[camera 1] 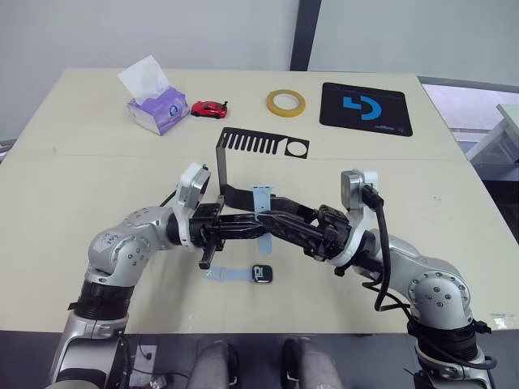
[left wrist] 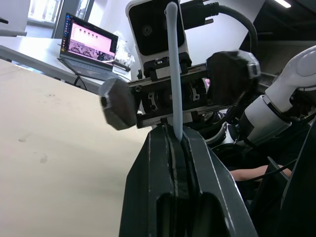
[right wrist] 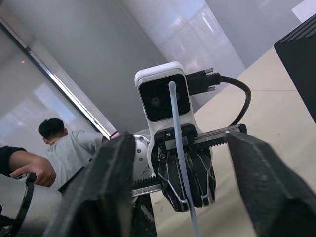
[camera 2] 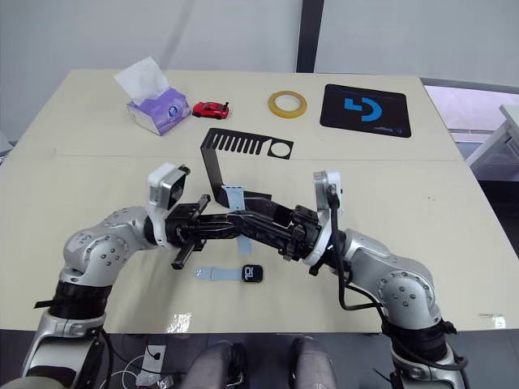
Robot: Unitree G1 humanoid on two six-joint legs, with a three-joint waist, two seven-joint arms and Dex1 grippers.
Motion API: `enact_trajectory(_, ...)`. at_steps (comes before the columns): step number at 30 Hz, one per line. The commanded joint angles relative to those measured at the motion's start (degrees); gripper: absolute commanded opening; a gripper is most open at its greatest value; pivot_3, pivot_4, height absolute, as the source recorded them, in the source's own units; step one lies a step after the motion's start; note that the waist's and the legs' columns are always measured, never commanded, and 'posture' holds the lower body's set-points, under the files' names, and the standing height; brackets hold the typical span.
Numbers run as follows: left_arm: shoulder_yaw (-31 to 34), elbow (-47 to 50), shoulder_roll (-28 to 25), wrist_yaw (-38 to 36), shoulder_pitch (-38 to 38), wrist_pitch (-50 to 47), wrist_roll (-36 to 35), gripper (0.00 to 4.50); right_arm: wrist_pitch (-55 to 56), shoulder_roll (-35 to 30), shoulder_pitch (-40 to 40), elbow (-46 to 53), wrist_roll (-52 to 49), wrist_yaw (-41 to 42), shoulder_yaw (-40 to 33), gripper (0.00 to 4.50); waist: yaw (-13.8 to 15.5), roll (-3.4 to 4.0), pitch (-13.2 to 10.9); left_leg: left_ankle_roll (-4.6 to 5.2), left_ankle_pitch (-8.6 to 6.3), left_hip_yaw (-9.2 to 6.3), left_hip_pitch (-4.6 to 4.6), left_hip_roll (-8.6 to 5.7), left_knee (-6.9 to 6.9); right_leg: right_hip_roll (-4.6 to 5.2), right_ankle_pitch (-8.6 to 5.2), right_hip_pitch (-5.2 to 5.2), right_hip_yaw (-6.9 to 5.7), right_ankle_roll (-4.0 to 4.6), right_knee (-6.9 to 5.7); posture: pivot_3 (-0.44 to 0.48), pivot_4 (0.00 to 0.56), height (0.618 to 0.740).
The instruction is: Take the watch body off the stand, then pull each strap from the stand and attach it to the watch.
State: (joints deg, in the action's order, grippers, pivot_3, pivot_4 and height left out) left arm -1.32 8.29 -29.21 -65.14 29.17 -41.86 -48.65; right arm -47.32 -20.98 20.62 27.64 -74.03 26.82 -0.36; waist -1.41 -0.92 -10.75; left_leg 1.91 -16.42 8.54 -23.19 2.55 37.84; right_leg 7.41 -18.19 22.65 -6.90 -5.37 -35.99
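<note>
Left eye view is showing the two arms meeting low over the middle of the table (camera 1: 73,203). The left gripper (camera 1: 261,228) is pressing its fingers together on one pale blue strap (camera 1: 261,212); the left wrist view shows the thin band sticking up from between them. The right gripper (camera 1: 258,217) is reaching in from the right with its fingers spread wide on both sides of that strap, not touching it.

The watch body (camera 1: 261,274) is already off the stand (camera 1: 235,166) and lying on the near side of the table. The other strap (camera 1: 225,275) is lying to its left and looks joined to it. So I think about half the work is done. What is left is getting the held strap down to the watch body and clipping it on.
</note>
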Motion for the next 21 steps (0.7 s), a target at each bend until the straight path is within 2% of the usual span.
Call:
enact_trajectory(1, 0.11, 2.35, 0.35, 0.19, -0.14, 0.65, 0.17, 0.00, 0.94, 1.06, 0.98, 1.19, -0.96, -0.10, -0.30, 1.22, -0.01, 0.00, 0.00, 0.00, 0.00, 0.00, 0.00, 0.00, 0.00, 0.00, 0.00, 0.00, 0.00, 0.00, 0.00, 0.000, 0.150, 0.740)
enact_trajectory(21, 0.40, 2.78, 2.26, 1.50, -0.67, 1.08, 0.48, 0.00, 1.50, 4.63, 2.36, 0.06, 2.47, -0.20, 0.56, 1.22, -0.04, 0.00, 0.00, 0.00, 0.00, 0.00, 0.00, 0.00, 0.00, -0.01, 0.00, 0.00, 0.00, 0.00, -0.02, 0.000, 0.150, 0.740)
